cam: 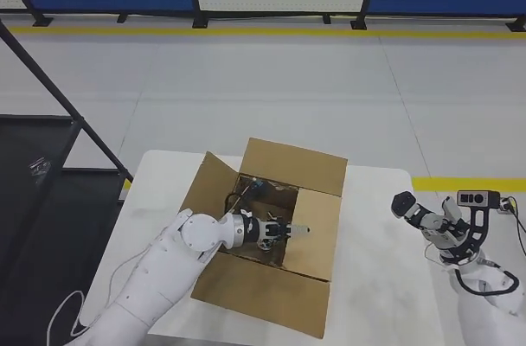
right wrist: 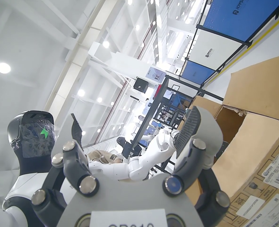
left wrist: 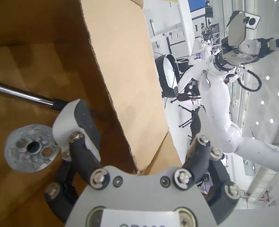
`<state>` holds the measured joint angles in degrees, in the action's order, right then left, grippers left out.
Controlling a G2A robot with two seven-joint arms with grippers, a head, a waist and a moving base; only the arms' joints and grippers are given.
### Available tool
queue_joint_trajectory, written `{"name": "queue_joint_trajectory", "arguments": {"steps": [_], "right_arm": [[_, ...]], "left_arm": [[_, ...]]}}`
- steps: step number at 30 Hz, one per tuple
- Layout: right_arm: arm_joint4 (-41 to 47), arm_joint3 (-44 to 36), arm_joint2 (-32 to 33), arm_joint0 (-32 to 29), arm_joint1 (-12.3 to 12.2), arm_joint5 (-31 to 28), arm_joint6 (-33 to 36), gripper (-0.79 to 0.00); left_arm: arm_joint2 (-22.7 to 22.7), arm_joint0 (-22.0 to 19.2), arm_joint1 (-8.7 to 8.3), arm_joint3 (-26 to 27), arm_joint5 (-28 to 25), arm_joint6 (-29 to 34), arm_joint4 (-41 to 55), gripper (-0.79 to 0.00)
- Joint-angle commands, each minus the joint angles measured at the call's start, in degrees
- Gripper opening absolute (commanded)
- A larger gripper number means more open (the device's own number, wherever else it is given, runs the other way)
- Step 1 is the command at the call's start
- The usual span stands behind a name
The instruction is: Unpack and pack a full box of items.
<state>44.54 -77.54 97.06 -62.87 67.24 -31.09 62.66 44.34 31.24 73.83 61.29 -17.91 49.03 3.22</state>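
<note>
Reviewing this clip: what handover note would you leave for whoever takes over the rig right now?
Left hand: open, holding nothing, lowered into the open brown cardboard box, one finger next to a shiny metal rod.
Right hand: open, empty, raised by the right edge of the white table, apart from the box.
Items: the rod and a round grey metal disc lie on the box floor.
Done: three flaps stand open.
Left: lift the items out, then pack them back.

Left claw (left wrist: 140, 116), right claw (right wrist: 134, 119), both spread
</note>
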Motion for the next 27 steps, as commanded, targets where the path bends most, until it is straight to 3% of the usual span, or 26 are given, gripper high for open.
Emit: {"name": "queue_joint_trajectory", "arguments": {"steps": [1, 9, 15, 21, 27], "right_arm": [[-0.1, -0.4, 0.1, -0.3, -0.1, 0.0, -0.3, 0.000], [-0.2, -1.8, 0.4, -1.6, -0.3, -0.3, -1.4, 0.000], [0.0, -2.2, 0.3, -2.2, -0.4, -0.6, -1.8, 0.000], [0.6, -2.3, 0.3, -2.5, -0.5, -1.2, -1.9, 0.000], [2.0, -2.0, 1.0, -2.9, -0.7, -1.6, -1.3, 0.000]], "left_arm": [[-1.2, -0.7, 0.78, -1.7, -1.2, 0.2, 0.7, 0.000], [-3.5, -2.3, 3.19, -7.2, -6.0, 0.2, 4.5, 0.000], [-2.6, -2.7, 3.66, -8.5, -8.6, 1.0, 6.6, 0.000], [-0.6, -2.0, 3.29, -6.3, -10.1, 1.0, 7.1, 0.000], [1.5, 0.0, 2.63, -0.4, -10.2, 0.1, 6.5, 0.000]]}}
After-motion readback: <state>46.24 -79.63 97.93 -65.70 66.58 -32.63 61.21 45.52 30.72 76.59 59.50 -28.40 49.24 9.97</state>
